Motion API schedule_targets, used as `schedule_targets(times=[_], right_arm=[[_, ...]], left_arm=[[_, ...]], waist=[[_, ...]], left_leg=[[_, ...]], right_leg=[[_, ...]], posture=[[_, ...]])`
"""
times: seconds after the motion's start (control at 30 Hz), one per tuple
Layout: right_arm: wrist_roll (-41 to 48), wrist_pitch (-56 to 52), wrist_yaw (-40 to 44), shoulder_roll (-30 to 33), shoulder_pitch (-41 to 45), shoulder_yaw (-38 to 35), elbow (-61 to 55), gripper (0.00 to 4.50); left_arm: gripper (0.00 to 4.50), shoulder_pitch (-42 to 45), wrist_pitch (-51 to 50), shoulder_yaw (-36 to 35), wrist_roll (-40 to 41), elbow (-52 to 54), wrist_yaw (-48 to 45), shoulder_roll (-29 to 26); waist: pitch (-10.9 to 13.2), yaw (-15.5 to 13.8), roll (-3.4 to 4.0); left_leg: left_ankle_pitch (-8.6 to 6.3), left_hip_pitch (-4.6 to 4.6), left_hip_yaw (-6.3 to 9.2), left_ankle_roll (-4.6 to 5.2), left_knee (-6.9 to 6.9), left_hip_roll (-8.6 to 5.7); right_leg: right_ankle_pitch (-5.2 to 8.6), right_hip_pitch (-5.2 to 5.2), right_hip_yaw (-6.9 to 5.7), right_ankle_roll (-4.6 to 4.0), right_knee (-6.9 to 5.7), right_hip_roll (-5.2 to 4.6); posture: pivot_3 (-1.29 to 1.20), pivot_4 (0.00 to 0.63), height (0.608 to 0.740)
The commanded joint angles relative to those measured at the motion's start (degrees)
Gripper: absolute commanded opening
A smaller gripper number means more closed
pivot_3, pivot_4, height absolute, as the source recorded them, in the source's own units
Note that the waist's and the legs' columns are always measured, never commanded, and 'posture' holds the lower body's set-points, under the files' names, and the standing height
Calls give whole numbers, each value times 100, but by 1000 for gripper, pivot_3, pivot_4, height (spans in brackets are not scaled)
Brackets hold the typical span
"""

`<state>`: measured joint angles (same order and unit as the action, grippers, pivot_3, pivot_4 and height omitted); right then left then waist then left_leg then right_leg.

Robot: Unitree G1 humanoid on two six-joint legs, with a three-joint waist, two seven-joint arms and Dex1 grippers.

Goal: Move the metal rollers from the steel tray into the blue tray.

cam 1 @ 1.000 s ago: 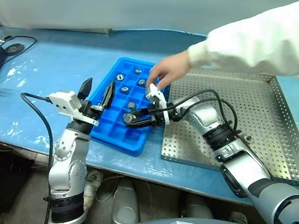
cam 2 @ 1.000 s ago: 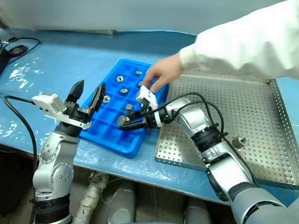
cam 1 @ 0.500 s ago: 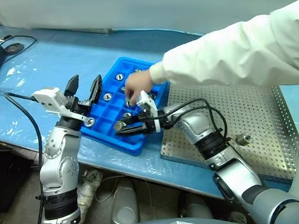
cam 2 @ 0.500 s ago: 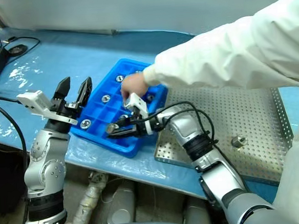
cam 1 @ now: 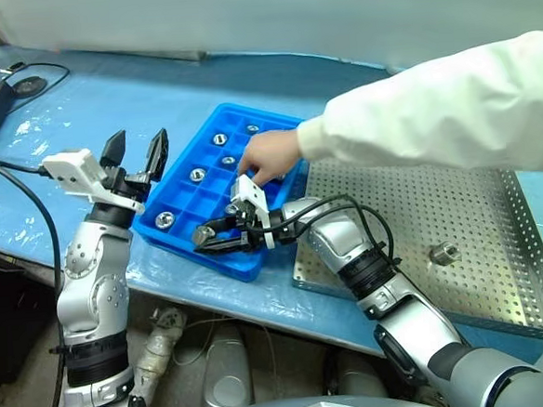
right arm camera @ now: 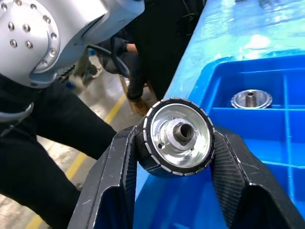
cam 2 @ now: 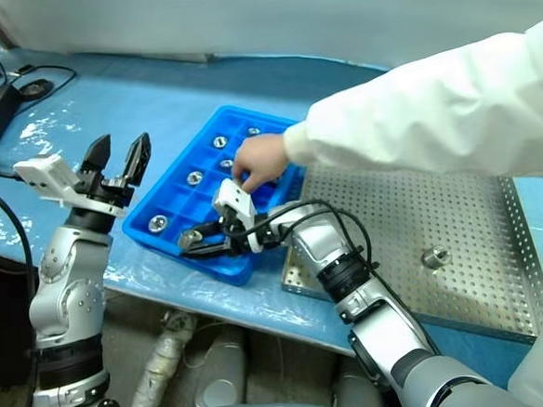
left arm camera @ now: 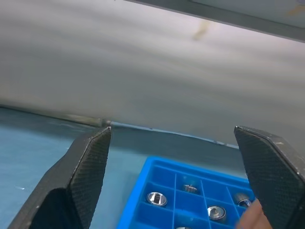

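**Steel roller carried to near corner of blue tray**

Blue tray point(cam 1: 217, 191) now lies under our right gripper point(cam 1: 202, 236), which has travelled leftward along the near edge since a second ago and pinches one roller point(right arm camera: 178, 137) between its two fingers. We judge only the drop into a cell remains. Left gripper point(cam 1: 137, 153), fingers spread wide and empty, has drawn away to the tray's left side.

Other rollers sit in cells, e.g. one at the near-left corner point(cam 1: 164, 218); one more point(cam 1: 442, 251) waits on the steel tray point(cam 1: 501, 290).

Obstacle: a person's hand point(cam 1: 270, 154) in a white sleeve point(cam 1: 433, 118) reaches into the tray's middle cells, just beyond our right gripper. It has shifted within the tray over the last second. Risk of contact on release.
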<state>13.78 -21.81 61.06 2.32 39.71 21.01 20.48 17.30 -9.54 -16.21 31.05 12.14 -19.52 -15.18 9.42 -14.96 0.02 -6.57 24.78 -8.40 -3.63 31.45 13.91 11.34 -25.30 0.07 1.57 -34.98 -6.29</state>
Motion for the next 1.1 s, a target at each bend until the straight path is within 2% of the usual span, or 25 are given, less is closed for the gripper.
schedule_targets(times=[0.03, 0.17, 0.27, 0.67, 1.1], right_arm=[[85, 174, -114, -206, 224, -222, 148, 1785], [-164, 503, -258, -360, 291, -113, 423, 1785], [48, 297, -225, -503, 220, -228, 237, 1785], [-121, 149, 4, -259, -33, 17, -69, 1785], [-600, 768, -172, -135, 321, 19, 658, 1785]], left_arm=[[4347, 216, 41, 108, -48, 70, -138, -115], [4347, 62, -22, 76, -45, 162, -137, -164], [4347, 72, -91, 65, -44, 226, -121, -206], [4347, -366, -185, -19, -48, 675, 86, -193], [4347, -194, -145, 25, -120, 561, 71, -271]], waist=[[0, 9, 0], [-1, 58, 0], [-1, 126, 0], [-2, 130, -1], [-3, 105, -2]], left_leg=[[2, -1, 1, -2, 0, 0], [3, 0, 1, -4, 0, 1], [9, 4, 1, -15, -1, 2], [6, 6, 6, -9, 0, 5], [7, -7, 7, -11, 0, 5]], right_leg=[[0, 0, 0, -1, -2, 0], [-2, -4, -1, -4, -3, 1], [-1, -7, -5, -6, -1, 2], [-1, -4, -12, -7, -4, 1], [-1, -1, -10, -9, -28, 0]], posture=[[415, 150, 740], [399, 150, 740], [417, 150, 740], [451, 150, 740], [439, 150, 740]])
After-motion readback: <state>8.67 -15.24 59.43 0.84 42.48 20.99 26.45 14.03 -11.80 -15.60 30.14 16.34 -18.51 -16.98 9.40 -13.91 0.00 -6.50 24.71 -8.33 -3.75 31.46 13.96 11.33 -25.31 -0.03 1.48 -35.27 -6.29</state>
